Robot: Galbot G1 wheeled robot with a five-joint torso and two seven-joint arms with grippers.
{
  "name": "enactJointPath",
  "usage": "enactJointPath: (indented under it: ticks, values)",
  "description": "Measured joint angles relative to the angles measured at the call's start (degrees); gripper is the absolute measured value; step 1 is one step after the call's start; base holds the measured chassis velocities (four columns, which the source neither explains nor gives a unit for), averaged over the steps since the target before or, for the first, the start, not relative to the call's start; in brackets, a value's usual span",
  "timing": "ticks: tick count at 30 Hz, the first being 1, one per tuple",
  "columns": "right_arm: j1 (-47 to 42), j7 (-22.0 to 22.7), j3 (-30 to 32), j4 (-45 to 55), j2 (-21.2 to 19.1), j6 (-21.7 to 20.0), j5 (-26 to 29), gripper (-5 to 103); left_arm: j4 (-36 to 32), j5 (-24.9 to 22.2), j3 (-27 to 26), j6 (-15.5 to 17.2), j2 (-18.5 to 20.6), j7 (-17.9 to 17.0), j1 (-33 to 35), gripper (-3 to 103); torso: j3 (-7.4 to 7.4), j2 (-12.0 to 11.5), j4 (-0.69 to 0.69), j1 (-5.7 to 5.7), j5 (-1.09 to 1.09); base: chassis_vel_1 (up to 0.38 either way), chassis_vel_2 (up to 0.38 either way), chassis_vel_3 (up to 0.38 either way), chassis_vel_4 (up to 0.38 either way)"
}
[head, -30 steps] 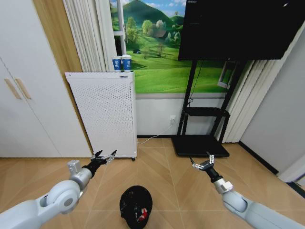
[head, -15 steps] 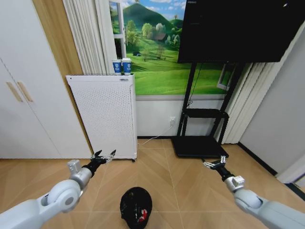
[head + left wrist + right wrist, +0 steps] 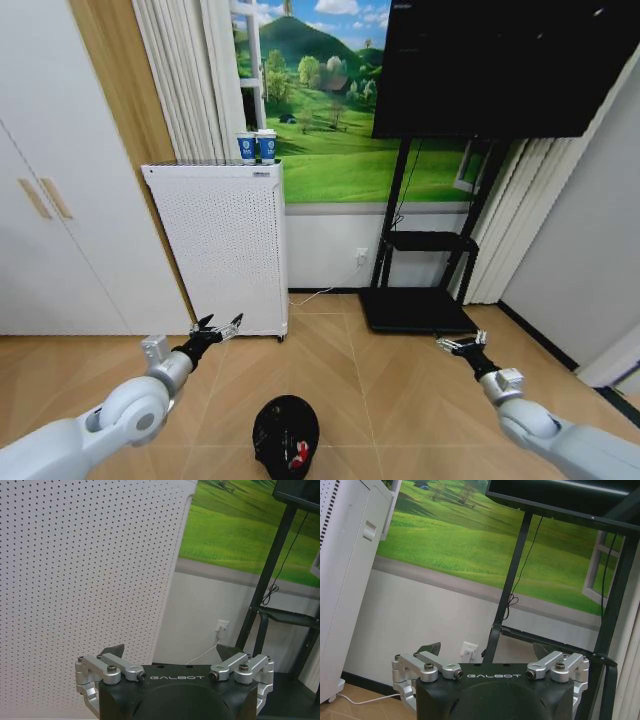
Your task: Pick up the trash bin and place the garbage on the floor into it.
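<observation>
The trash bin (image 3: 286, 436), small, round and black, stands on the wood floor at the bottom centre of the head view, between my two arms. Inside it lies a red-and-white bit of garbage (image 3: 298, 456). My left gripper (image 3: 218, 326) is open and empty, held out to the left of and beyond the bin, close to the base of the white cabinet. My right gripper (image 3: 462, 344) is open and empty too, out to the right over bare floor near the stand's base. The left wrist view has the left gripper (image 3: 170, 652) facing the cabinet. The right gripper (image 3: 487, 649) faces the wall.
A tall white perforated cabinet (image 3: 215, 245) stands against the wall with two blue-and-white cups (image 3: 257, 146) on top. A black TV stand (image 3: 420, 305) with a flat base sits at right. White wardrobe doors (image 3: 60, 200) line the left. Bare floor surrounds the bin.
My right arm has swung outward to the right, away from the bin. The head view has tilted up slightly. The left arm and the bin have stayed put.
</observation>
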Motion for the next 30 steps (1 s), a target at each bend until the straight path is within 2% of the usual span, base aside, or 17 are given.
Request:
enactJointPath:
  ticks: [9,13,18,24,30]
  values:
    - [-1.15,-0.33,0.78,0.44,0.04,1.39,-0.51,100,-0.4,0.48,-0.35,-0.27,-0.23,-1.16,0.32,100,1.14,1.97,0.0,0.82,0.0,0.0,0.0,0.0,0.0]
    - [-1.54,-2.58,1.02,0.41,0.05,2.92,-0.45,100,-0.14,2.69,0.16,-1.65,-0.36,-1.61,0.78,100,1.85,3.13,0.0,1.27,-0.01,0.0,0.0,0.0,0.0]
    - [-1.75,-5.34,1.27,-0.97,0.78,6.01,-1.22,100,-0.18,2.8,0.26,-2.28,-0.8,-1.55,0.92,100,2.12,3.56,0.0,1.42,0.0,0.0,0.0,0.0,0.0]
    - [-2.61,-7.92,2.22,-1.18,1.23,6.8,-2.4,100,0.34,2.88,0.2,-2.83,-1.09,-1.14,1.27,100,2.12,3.56,0.01,1.44,-0.02,-0.046,-0.032,0.055,0.045]
    - [-2.49,-6.19,2.59,-0.44,2.4,6.83,-5.25,100,0.47,2.91,0.44,-2.95,-1.54,-0.96,1.27,100,2.05,3.42,0.0,1.39,0.01,-0.132,-0.148,0.144,0.149]
